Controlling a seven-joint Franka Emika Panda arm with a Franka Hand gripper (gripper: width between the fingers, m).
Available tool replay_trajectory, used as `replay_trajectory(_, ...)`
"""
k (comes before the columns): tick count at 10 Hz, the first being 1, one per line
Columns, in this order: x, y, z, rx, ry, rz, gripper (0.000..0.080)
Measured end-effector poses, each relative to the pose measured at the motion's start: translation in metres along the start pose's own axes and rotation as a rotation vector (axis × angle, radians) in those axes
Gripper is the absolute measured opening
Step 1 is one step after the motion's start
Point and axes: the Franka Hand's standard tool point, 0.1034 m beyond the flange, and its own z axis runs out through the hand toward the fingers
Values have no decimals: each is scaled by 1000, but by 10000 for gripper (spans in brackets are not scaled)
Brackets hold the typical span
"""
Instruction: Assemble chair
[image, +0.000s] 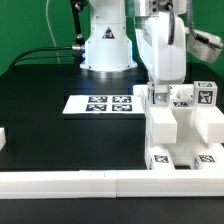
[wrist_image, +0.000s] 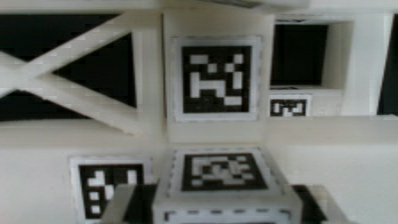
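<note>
— Where's the chair (image: 182, 128)?
— Exterior view's right on the black tabletop (image: 60, 130), gripper (image: 165, 92) over it. Only my wrist view shows a cross-brace (wrist_image: 71, 70).
— Jaws?
— Closed on a chair post.

Hand (image: 160, 88) fingertips visible on both sides of a chair (image: 183, 128) post.
</note>
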Motion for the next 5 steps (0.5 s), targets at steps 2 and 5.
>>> replay_trajectory(2, 0, 2, 0, -12, -4, -131, 502)
replay_trajectory(5, -2, -1, -3, -24, -19, -709, 640)
